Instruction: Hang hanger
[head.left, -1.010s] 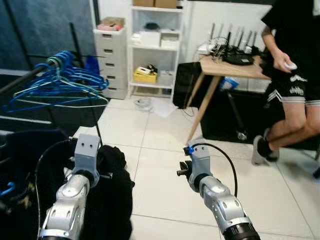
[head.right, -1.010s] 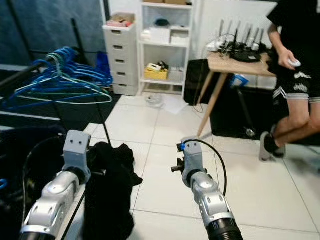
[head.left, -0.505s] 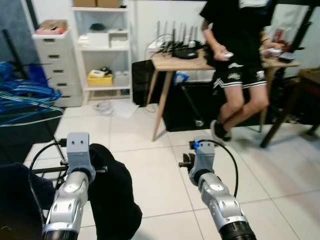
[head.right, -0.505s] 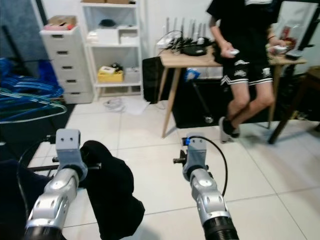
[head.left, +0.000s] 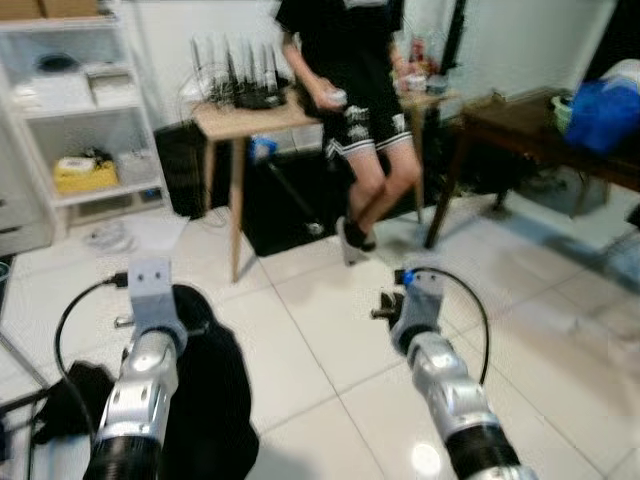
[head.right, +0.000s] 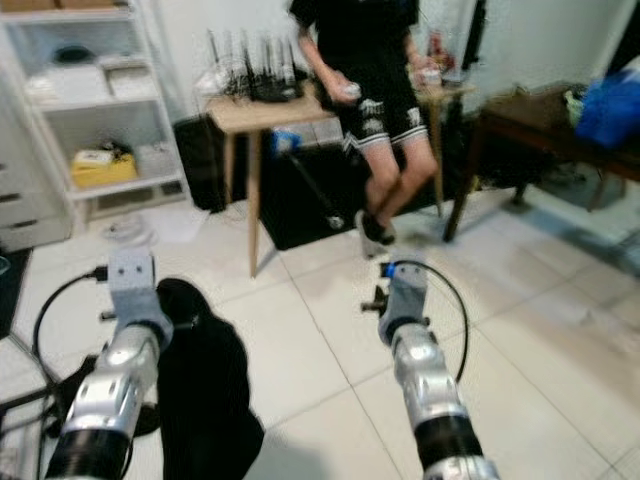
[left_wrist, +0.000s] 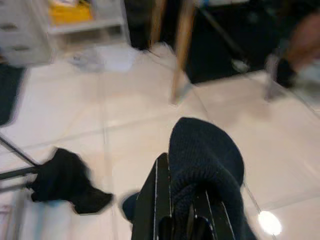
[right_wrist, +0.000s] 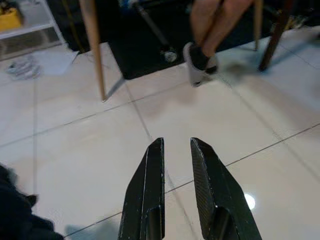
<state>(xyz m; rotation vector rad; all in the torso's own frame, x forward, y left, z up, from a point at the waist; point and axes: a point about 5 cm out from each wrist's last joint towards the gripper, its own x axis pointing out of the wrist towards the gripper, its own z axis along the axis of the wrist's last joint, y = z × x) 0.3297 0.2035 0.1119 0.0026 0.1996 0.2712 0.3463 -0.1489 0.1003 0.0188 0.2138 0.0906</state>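
Note:
My left gripper (left_wrist: 169, 169) is shut on a dark knitted garment (left_wrist: 206, 155) that drapes over its fingers and hangs down beside the left arm as a black bundle (head.left: 205, 395). I cannot make out a hanger inside the cloth. My right gripper (right_wrist: 176, 146) is held out over white floor tiles, its two fingers a narrow gap apart with nothing between them. Both silver arms reach forward at about waist height.
A person (head.left: 355, 90) sits against a wooden table (head.left: 240, 118) straight ahead, one foot on the floor. A white shelf unit (head.left: 70, 120) stands at the left, a dark table (head.left: 510, 112) with a blue bag (head.left: 600, 105) at the right. Another black cloth (left_wrist: 65, 179) lies on the tiles.
The whole view has swung to the right: the blue hangers have left the frame, the drawers are only partly in view and the person is now centred. Both arms keep their pose, the left still holding the garment.

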